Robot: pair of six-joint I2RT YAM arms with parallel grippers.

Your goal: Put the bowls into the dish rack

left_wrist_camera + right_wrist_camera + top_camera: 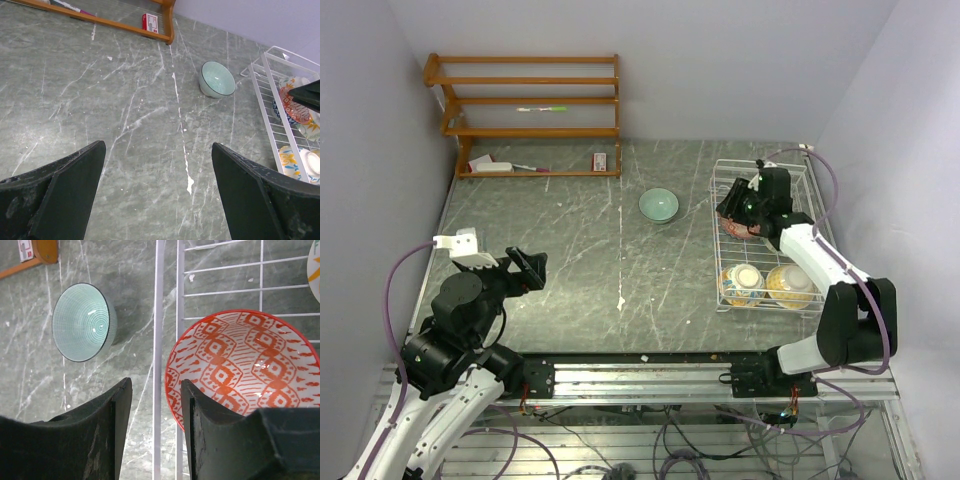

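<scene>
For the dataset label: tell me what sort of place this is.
Probably a robotics test bench, not a home kitchen: robot arms bolted to a metal rail with loose cables, bare walls, and a dish rack with bowls staged on a scuffed table.

A robotics lab bench: aluminium rail [640, 380], trailing cables [682, 452], blank walls [720, 70] boxing in a grey table [570, 262].

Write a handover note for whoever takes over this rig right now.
Left gripper: jaws open, empty, above the grey marbled table.
Right gripper: jaws open over the white wire dish rack, one jaw at the rim of the red-patterned ceramic bowl inside it.
Done: that bowl, plus a cream bowl and a yellow bowl at the rack's near end.
Left: the pale green ceramic bowl on the table beside the rack.
</scene>
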